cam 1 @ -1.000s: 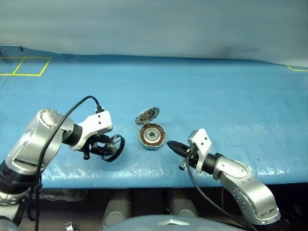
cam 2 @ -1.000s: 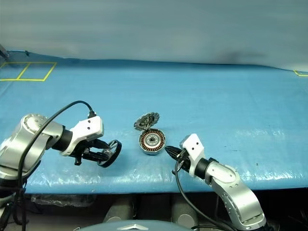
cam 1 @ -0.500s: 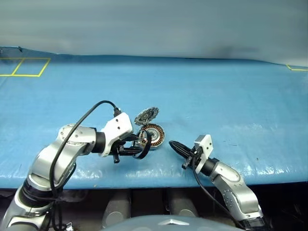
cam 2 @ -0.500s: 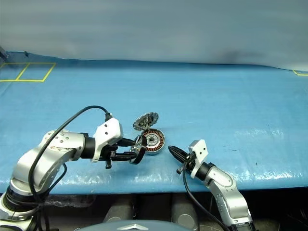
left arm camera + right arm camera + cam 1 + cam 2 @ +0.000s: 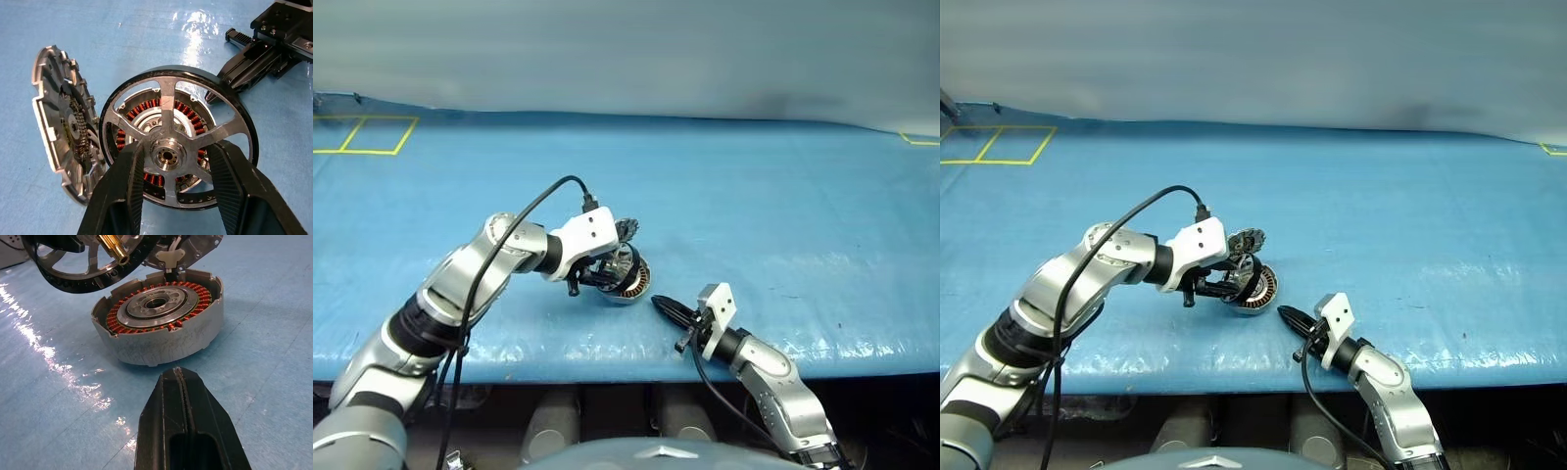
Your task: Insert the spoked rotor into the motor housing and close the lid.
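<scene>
Rotor: spoked rotor point(image 5: 175, 157), a dark round wheel with silver spokes and a shiny centre hub, hangs in the air just above the motor housing, a little tilted, its brass shaft pointing down toward the housing's centre; the right wrist view shows a gap between wheel and cup.
Left gripper: left gripper point(image 5: 173, 171) grasps the spoked rotor, one black finger point(image 5: 122, 188) on each side of the hub, pressed against the spokes and the rim.
Housing: motor housing point(image 5: 161, 320), a shallow round grey metal cup with a ring of copper-brown windings around a silver centre, stands flat on the blue cloth near the table's front edge, its open side up.
Lid: lid point(image 5: 63, 137), a round light-grey metal disc with a darker ribbed inner face, stands open and nearly upright at the far rim of the housing; its ribbed face turns toward the rotor.
Right gripper: right gripper point(image 5: 664, 306) has its two black fingers clenched together on nothing; it lies low over the cloth, just beside the housing on the near right, tips pointing at the cup's wall without touching it.
Surface: blue cloth point(image 5: 783, 215) covers the table, glossy and wrinkled; yellow tape lines point(image 5: 362, 135) mark its far left corner.
</scene>
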Robot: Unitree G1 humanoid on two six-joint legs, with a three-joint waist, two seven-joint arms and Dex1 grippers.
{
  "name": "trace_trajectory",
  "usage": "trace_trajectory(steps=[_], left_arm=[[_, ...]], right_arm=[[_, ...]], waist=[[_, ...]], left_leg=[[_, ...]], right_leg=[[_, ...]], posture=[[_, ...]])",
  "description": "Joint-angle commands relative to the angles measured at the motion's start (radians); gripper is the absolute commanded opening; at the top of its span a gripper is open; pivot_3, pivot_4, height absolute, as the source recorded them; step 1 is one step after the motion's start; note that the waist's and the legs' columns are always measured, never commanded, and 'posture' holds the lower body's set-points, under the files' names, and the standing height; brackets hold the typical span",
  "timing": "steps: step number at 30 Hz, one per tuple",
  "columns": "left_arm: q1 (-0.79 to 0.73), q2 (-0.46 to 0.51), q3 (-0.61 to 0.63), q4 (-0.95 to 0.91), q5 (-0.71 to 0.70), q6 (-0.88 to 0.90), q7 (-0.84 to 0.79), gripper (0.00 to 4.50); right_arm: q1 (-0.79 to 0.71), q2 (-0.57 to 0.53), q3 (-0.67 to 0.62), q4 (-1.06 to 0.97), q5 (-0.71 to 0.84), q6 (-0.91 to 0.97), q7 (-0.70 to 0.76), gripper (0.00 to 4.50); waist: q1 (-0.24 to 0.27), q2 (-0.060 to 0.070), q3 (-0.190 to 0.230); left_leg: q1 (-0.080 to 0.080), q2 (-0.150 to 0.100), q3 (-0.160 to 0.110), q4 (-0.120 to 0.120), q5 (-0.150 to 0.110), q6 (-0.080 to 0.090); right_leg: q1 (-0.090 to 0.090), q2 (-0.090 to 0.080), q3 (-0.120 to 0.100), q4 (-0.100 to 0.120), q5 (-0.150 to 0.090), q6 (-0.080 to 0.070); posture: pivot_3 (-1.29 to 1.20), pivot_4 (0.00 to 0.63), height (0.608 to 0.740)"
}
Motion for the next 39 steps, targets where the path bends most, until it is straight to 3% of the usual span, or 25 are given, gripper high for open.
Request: trace_trajectory(steps=[1, 12, 21, 39], left_arm=[[-0.056, -0.010, -0.056, 0.037, 0.022, -0.012, -0.006, 1.70], [-0.135, -0.040, -0.168, 0.091, 0.074, 0.033, 0.028, 1.70], [-0.197, -0.024, -0.235, 0.097, 0.084, 0.027, -0.038, 1.70], [-0.259, -0.014, -0.292, 0.142, 0.145, 0.024, -0.073, 1.70]], right_arm=[[0.009, 0.007, -0.003, -0.016, -0.002, -0.029, -0.010, 0.00], [0.016, 0.015, 0.002, -0.016, -0.003, -0.037, -0.022, 0.00], [0.011, 0.012, 0.010, -0.009, -0.005, -0.036, -0.014, 0.00], [0.016, 0.014, 0.007, -0.011, -0.003, -0.039, -0.009, 0.00]], waist=[[-0.001, 0.000, 0.000], [0.000, 0.000, 0.000], [0.000, 0.000, 0.000], [-0.001, 0.000, 0.000]], left_leg=[[0.000, 0.000, 0.000, 0.000, 0.000, 0.000], [0.000, 0.000, 0.000, 0.000, 0.000, 0.000], [0.000, 0.000, 0.000, 0.000, 0.000, 0.000], [0.000, 0.000, 0.000, 0.000, 0.000, 0.000]], right_leg=[[0.000, 0.000, 0.000, 0.000, 0.000, 0.000], [0.000, 0.000, 0.000, 0.000, 0.000, 0.000], [0.000, 0.000, 0.000, 0.000, 0.000, 0.000], [0.000, 0.000, 0.000, 0.000, 0.000, 0.000]], posture=[[0.00, 0.150, 0.740], [0.00, 0.150, 0.740], [0.00, 0.150, 0.740], [0.00, 0.150, 0.740]])
